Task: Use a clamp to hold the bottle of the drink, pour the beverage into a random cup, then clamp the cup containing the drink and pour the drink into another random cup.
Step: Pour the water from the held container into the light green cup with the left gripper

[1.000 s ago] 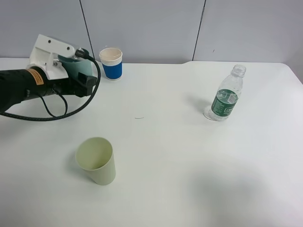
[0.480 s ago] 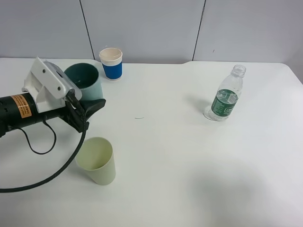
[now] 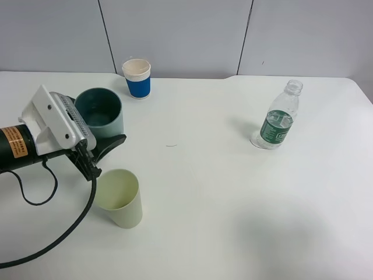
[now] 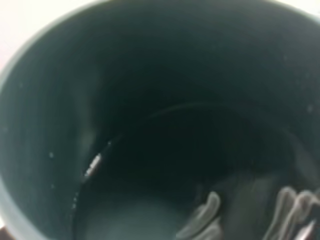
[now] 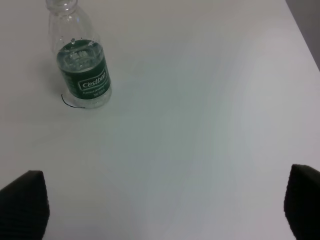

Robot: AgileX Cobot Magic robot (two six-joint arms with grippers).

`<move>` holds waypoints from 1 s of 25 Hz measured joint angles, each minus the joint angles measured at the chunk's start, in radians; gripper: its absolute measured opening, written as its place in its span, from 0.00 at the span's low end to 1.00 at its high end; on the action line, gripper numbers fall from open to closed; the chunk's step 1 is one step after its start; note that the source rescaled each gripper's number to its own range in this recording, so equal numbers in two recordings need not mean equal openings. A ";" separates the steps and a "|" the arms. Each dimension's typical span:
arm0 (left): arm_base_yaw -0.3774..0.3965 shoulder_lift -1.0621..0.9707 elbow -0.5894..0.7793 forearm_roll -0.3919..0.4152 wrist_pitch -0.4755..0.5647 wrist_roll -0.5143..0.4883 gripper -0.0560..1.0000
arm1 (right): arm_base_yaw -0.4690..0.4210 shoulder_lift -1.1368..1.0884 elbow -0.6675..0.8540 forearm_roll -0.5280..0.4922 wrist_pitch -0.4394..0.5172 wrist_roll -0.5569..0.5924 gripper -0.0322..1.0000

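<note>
My left gripper [image 3: 108,139] is shut on a teal cup [image 3: 99,111] and holds it roughly upright, mouth up, just behind a pale green cup [image 3: 119,197] that stands empty at the front left. In the left wrist view the teal cup's dark inside [image 4: 150,130] fills the frame, with some liquid glinting at the bottom. The clear bottle with a green label [image 3: 277,119] stands uncapped at the right. It also shows in the right wrist view [image 5: 80,65], well ahead of my open, empty right gripper [image 5: 165,205]. That gripper is out of the exterior view.
A blue cup with a white rim [image 3: 137,77] stands at the back left, near the wall. The left arm's black cable [image 3: 70,227] loops over the table in front of the arm. The white table [image 3: 210,192] runs on well past the bottle on the right.
My left arm has brought the teal cup from beside the blue cup toward the front, close to the pale green cup, and has turned at the wrist. The bottle and the other cups have not moved.
</note>
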 joint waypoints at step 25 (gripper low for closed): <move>0.130 -0.067 0.092 0.014 -0.145 0.239 0.07 | 0.000 0.000 0.000 0.000 0.000 0.000 0.95</move>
